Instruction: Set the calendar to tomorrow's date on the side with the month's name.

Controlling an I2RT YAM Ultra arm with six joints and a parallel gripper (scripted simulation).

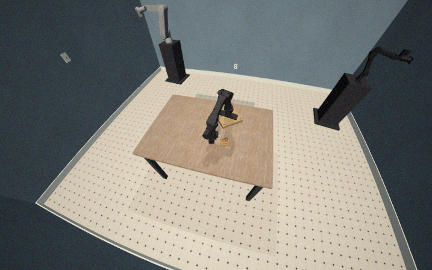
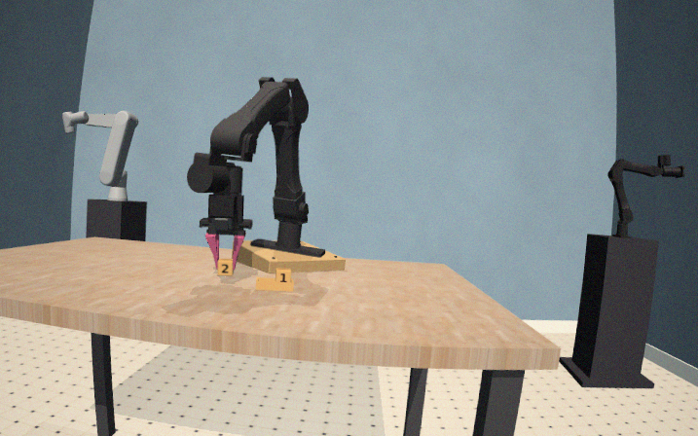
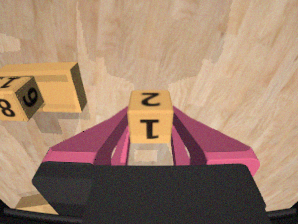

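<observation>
exterior view: claw (image 2: pixel 225 267) (image 3: pixel 150 112) pinching cube marked 2 (image 2: pixel 225 267) (image 3: pixel 150 116), left of tray (image 2: pixel 266 284) (image 3: pixel 75 89) with cube marked 1 (image 2: pixel 282 276) (image 3: pixel 19 99), far from bench's (image 1: pixel 190 134) (image 2: pixel 394 308) near right corner.

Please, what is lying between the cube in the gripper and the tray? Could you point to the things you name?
In the wrist view, only bare tabletop (image 3: pixel 107 75) shows between the held cube (image 3: pixel 150 117) (image 2: pixel 225 267) and tray (image 3: pixel 75 90) (image 2: pixel 266 284).

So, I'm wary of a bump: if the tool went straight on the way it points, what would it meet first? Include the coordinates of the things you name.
The tabletop (image 1: pixel 177 134) (image 2: pixel 394 308) (image 3: pixel 240 75), probably, touched first by the cube (image 2: pixel 225 271) (image 3: pixel 150 116) in the tool (image 1: pixel 211 140) (image 2: pixel 225 266) (image 3: pixel 150 112); any gap is hard to judge.
</observation>
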